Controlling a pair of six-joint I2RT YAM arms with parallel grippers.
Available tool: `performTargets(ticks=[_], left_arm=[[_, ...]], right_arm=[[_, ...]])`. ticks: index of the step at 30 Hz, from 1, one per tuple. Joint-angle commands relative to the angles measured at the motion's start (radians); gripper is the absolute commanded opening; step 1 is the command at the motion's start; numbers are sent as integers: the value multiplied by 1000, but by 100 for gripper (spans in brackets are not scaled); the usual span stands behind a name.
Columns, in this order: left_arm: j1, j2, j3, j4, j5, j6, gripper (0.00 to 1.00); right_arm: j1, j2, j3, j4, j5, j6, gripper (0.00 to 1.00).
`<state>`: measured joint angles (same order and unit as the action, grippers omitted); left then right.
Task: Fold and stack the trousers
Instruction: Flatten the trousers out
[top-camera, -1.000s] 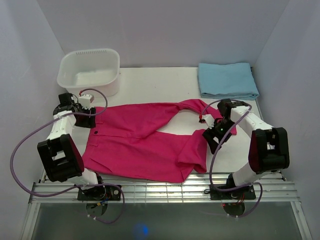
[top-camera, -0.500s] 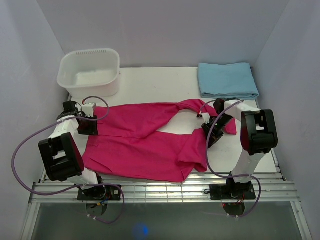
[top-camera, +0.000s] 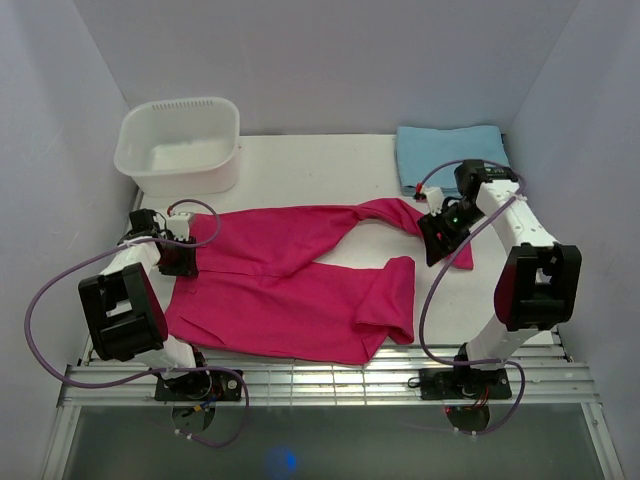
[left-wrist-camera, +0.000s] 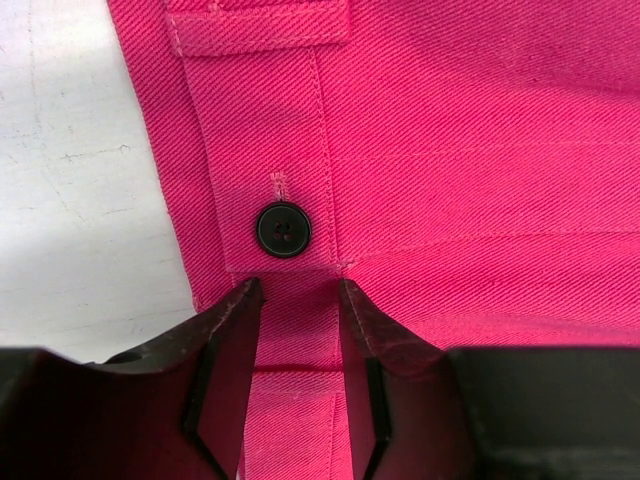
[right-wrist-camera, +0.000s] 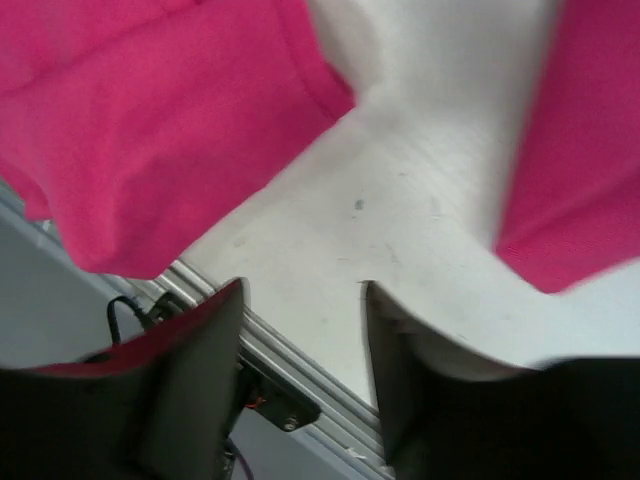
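Observation:
The magenta trousers (top-camera: 280, 285) lie flat on the white table (top-camera: 320, 160), waist to the left and both legs running right. My left gripper (top-camera: 178, 258) sits low on the waistband. In the left wrist view it (left-wrist-camera: 297, 290) is partly open, its fingers (left-wrist-camera: 230, 330) either side of the band just below a black button (left-wrist-camera: 283, 229). My right gripper (top-camera: 437, 240) hovers over the far leg's end. In the right wrist view it (right-wrist-camera: 303, 290) is open and empty above bare table (right-wrist-camera: 400, 230), pink cloth (right-wrist-camera: 150, 130) on both sides.
A white plastic basin (top-camera: 180, 145) stands at the back left. A folded light blue cloth (top-camera: 455, 160) lies at the back right, just behind the right arm. The metal rail (top-camera: 320, 380) runs along the table's near edge.
The right arm has swung back and away from the near leg's hem, toward the blue cloth, and its jaws stand open. The left gripper's jaws have narrowed over the waistband.

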<state>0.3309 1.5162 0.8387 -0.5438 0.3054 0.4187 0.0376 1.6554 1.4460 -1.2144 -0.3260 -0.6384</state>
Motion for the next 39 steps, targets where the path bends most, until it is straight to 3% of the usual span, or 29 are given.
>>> performTargets(ticks=[1, 5, 9, 19, 20, 21, 23, 29, 34, 39], left_arm=[[0, -44, -12, 19, 28, 9, 48], [0, -51, -9, 15, 32, 11, 50], [0, -50, -7, 5, 57, -12, 51], [0, -39, 10, 2, 47, -31, 51], [0, -37, 11, 4, 41, -31, 51], [0, -34, 11, 4, 38, -31, 51], [0, -31, 13, 4, 37, -28, 51], [0, -16, -12, 28, 21, -18, 48], [0, -25, -52, 62, 12, 2, 47], [0, -39, -64, 67, 0, 8, 46]], right_arm=[[34, 33, -186, -44, -87, 58, 65], [54, 12, -373, 146, -88, 109, 83], [59, 33, -430, 258, -201, 112, 85], [77, 198, -441, 372, -326, 180, 54], [77, 207, -443, 380, -327, 181, 48], [76, 207, -440, 375, -326, 180, 26], [73, 173, -424, 327, -296, 158, 8], [45, -6, -337, 172, -150, 103, 8], [83, 0, -169, 92, 66, 167, 8], [359, 47, -144, 173, 221, 218, 8]])
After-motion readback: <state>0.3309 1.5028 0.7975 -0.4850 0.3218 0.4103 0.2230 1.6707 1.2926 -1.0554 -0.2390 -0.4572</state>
